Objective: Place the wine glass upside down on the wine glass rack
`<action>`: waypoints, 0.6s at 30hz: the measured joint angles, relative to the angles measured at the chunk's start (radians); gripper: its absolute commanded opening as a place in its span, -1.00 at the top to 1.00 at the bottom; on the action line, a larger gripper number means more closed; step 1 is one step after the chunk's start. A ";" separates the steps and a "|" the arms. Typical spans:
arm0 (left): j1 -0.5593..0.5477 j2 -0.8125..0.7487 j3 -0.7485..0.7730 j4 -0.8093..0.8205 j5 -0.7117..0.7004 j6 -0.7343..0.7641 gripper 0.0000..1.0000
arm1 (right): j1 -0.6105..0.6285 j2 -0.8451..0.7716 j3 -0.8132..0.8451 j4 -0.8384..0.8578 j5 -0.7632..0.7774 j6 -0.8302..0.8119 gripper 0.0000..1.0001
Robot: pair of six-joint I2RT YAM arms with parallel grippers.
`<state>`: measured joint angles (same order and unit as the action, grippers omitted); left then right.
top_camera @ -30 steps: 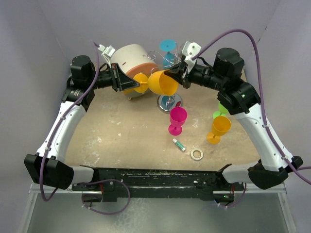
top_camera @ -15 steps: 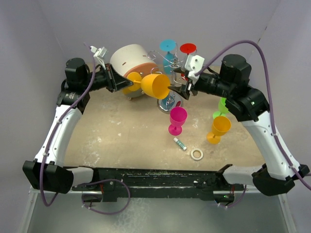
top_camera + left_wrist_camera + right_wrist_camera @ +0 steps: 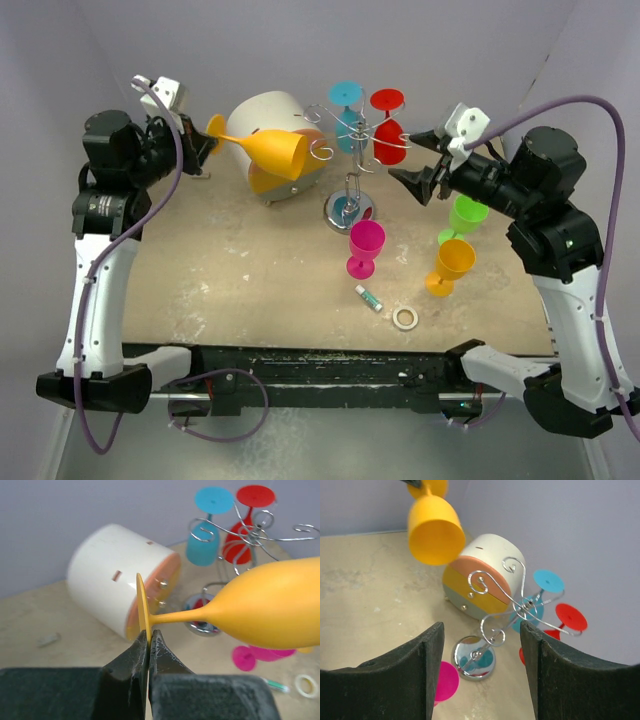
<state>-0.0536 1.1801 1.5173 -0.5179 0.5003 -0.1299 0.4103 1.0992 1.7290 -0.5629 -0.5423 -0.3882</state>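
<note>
An orange wine glass [image 3: 275, 152] lies roughly level in the air at the back left, its bowl pointing right toward the wine glass rack [image 3: 349, 209]. My left gripper [image 3: 207, 138] is shut on the rim of its round foot [image 3: 142, 611], seen edge-on between the jaws. The silver wire rack [image 3: 250, 530] has a blue glass [image 3: 347, 100] and a red glass [image 3: 388, 102] hanging upside down on it. My right gripper [image 3: 420, 165] is open and holds nothing, right of the rack. In the right wrist view the rack [image 3: 474, 658] sits between its fingers, the orange glass [image 3: 434, 532] beyond.
A white-and-orange round drawer box [image 3: 262, 115] lies behind the held glass. On the table stand a pink glass [image 3: 365, 245], an orange glass [image 3: 452, 262] and a green glass [image 3: 466, 213]. A small tube [image 3: 369, 297] and a tape ring [image 3: 405, 318] lie near the front.
My right gripper let go of the orange glass's bowl, opened and drew back to the right. The left arm rose and carried the glass back and to the left.
</note>
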 measured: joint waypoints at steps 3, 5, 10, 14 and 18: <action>-0.027 0.002 0.103 -0.070 -0.127 0.154 1.00 | -0.020 0.013 -0.003 0.026 0.070 0.067 -0.29; -0.072 0.002 0.145 -0.097 -0.217 0.261 1.00 | -0.025 0.022 -0.003 0.038 0.113 0.094 -0.29; -0.169 0.018 0.156 -0.124 -0.405 0.514 1.00 | -0.040 0.031 -0.003 0.047 0.151 0.122 -0.29; -0.205 0.052 0.120 -0.098 -0.486 0.705 1.00 | -0.055 0.031 -0.003 0.047 0.165 0.124 -0.30; -0.217 0.063 0.048 -0.077 -0.453 0.891 1.00 | -0.063 0.031 -0.003 0.046 0.186 0.119 -0.31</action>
<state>-0.2710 1.2434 1.5650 -0.5953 0.0471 0.7609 0.3473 1.1301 1.7256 -0.5167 -0.3565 -0.2695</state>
